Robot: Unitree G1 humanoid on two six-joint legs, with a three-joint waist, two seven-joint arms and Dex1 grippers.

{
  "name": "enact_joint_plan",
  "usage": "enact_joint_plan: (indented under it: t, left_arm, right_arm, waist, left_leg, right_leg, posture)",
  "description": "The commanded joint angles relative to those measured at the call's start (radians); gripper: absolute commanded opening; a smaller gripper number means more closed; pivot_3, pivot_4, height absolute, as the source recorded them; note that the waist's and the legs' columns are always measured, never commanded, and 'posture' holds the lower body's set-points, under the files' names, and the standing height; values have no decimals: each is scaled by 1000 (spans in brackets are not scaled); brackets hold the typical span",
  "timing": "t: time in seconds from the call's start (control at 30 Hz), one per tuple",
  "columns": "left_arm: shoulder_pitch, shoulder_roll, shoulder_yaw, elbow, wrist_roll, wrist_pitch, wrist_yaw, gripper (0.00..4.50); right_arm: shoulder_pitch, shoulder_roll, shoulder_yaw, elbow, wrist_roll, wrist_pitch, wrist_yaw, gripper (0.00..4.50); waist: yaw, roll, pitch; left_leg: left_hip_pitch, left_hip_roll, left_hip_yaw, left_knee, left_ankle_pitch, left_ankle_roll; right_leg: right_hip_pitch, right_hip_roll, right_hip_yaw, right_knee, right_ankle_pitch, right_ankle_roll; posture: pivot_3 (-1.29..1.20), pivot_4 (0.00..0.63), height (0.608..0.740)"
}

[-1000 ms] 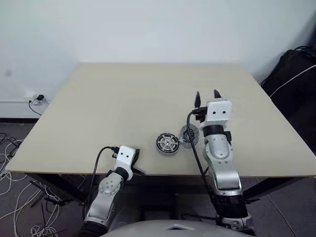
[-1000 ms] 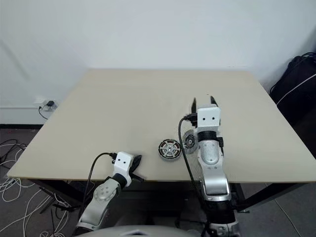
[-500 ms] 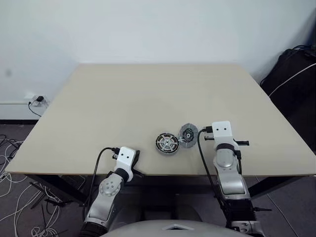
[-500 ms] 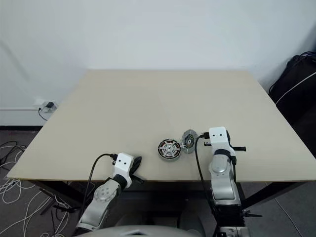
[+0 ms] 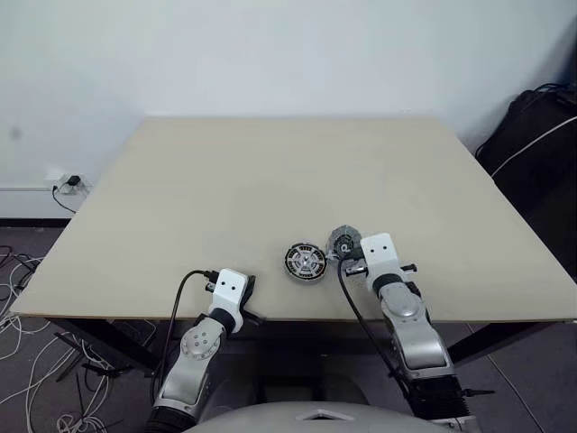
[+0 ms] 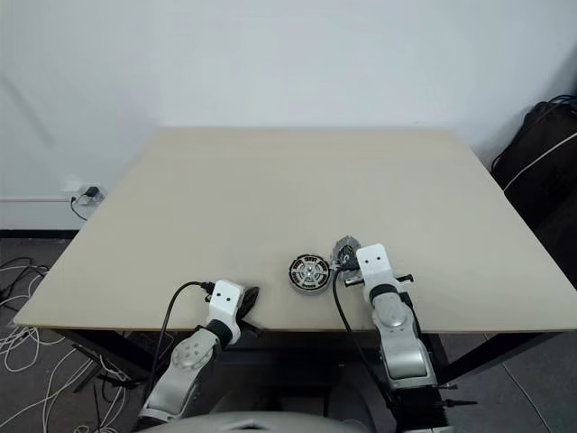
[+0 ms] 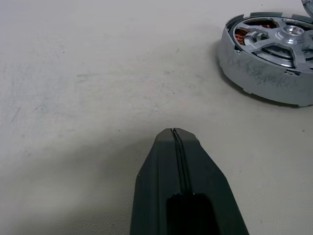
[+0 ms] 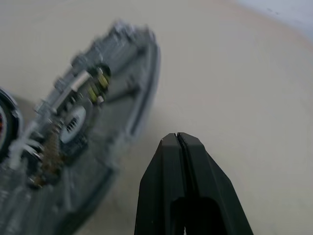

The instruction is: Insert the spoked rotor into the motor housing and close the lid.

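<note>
- The motor housing (image 5: 305,262) lies flat near the front edge of the table (image 5: 270,180), its round face turned up. In the left wrist view copper windings show between silvery spokes with a central hub, inside a silver-grey rim.
- The lid (image 5: 343,241) is tilted up on its edge, just beside the housing on the robot's right. Its inner face with small parts shows in the right wrist view (image 8: 83,147). Whether it touches the housing cannot be told.
- Counted: one housing, one lid, two grippers, one table.
- The left gripper (image 7: 174,134) sits low over the table's front edge with its two black fingers pressed together, holding nothing. The housing lies ahead of it and toward the robot's right, apart from the fingertips.
- The right gripper (image 8: 177,137) also has its fingers pressed together and empty. The lid stands close beside its tips, on the side toward the housing.
</note>
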Motion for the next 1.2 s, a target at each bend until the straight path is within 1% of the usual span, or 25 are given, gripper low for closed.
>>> enact_joint_plan:
  t: [0.03,0.27,0.63,0.9,1.2]
  left_arm:
    - [-10,-2,1,-48,-4,-10,-2,0]
    - [-10,-4,4,-46,-5,-12,2,0]
    - [-15,-9,7,-39,-6,-16,4,0]
    - [-19,-11,6,-37,-5,-17,2,0]
    - [-15,-8,12,-44,-5,-17,6,0]
  right_arm:
    - [-9,-1,12,-47,21,-42,19,35]
    - [-15,0,44,-50,41,-75,45,35]
    - [-34,-1,93,-12,32,-116,56,35]
    - [-69,22,168,65,13,-160,58,35]
    - [-110,57,216,194,0,-195,57,35]
  waist:
    - [0,0,0]
    - [0,0,0]
    - [0,0,0]
    - [-1,0,0]
    - [-1,-1,0]
  left_leg:
    - [0,0,0,0,0,0]
    - [0,0,0,0,0,0]
    - [0,0,0,0,0,0]
    - [0,0,0,0,0,0]
    - [0,0,0,0,0,0]
  right_leg:
    - [0,0,0,0,0,0]
    - [0,0,0,0,0,1]
    - [0,0,0,0,1,2]
    - [0,0,0,0,1,2]
    - [0,0,0,0,2,2]
  posture:
    - [0,0,740]
    - [0,0,740]
    - [0,0,740]
    - [0,0,740]
    - [0,0,740]
